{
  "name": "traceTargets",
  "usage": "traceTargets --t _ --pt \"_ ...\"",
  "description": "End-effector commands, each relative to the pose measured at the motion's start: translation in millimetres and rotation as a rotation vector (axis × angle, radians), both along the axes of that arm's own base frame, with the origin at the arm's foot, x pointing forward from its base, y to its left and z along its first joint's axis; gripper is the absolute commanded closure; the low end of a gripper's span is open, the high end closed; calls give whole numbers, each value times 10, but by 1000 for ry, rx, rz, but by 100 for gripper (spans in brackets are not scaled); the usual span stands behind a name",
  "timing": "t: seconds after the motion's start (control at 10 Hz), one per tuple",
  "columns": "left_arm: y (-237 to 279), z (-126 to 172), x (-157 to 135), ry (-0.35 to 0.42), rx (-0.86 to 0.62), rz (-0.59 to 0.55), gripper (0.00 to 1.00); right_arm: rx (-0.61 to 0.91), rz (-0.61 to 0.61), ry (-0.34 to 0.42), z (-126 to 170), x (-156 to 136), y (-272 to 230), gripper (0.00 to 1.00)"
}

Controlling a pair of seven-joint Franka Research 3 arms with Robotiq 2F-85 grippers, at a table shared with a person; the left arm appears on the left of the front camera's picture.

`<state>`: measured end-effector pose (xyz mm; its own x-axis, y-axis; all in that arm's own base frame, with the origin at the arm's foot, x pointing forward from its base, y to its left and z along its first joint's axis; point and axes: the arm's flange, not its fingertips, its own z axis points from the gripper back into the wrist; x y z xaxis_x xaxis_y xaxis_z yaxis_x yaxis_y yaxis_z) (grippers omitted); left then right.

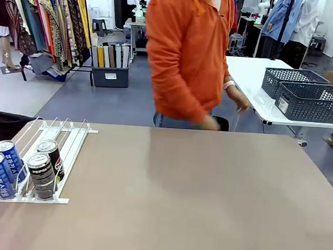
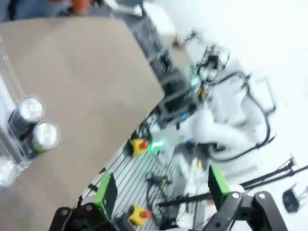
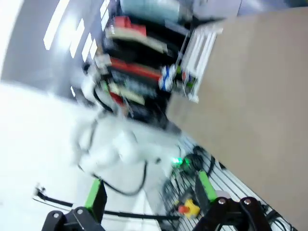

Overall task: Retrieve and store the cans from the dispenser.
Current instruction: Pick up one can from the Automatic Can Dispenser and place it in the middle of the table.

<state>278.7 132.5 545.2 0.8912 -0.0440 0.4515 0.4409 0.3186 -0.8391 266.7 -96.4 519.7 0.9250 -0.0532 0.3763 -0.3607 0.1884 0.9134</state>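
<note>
As cans wait in the dispenser, left end effector and right end effector gape empty. A front can needs a square grip.

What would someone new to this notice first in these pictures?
A person in an orange top stands mid-picture at the far side of the table. At its near left corner, four cans, two blue and two black, stand at the low end of the white dispenser. Two grey baskets sit on a white table behind, at the right.
</note>
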Motion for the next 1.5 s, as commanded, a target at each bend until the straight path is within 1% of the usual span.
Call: traceTargets --t 0.0,0.1,0.2,0.3,0.4,1.0,1.1,1.2,1.3,1.4 --pt "479 -433 103 25 -191 150 0 153 -115 19 -552 -14 -272 0" --pt "777 -659 71 9 -230 213 0 187 -155 50 -737 39 -413 0" --pt "936 -768 25 41 -266 279 0 201 -177 79 -874 90 -441 0" --pt "974 -842 8 74 -258 338 0 174 -175 90 -953 154 -402 0" --pt "983 -756 -161 57 -221 269 0 179 -191 86 -716 -11 -728 0" --pt "983 -756 -161 57 -221 269 0 179 -191 86 -716 -11 -728 0" --pt "967 -760 -136 72 -216 276 0 179 -191 86 -716 -11 -728 0" --pt "862 -586 -111 97 -83 246 0 179 -191 86 -716 -11 -728 0" --pt "676 -390 -22 124 93 207 0 179 -191 86 -716 -11 -728 0" --pt "341 -208 116 147 339 66 0 179 -191 86 -716 -11 -728 0"
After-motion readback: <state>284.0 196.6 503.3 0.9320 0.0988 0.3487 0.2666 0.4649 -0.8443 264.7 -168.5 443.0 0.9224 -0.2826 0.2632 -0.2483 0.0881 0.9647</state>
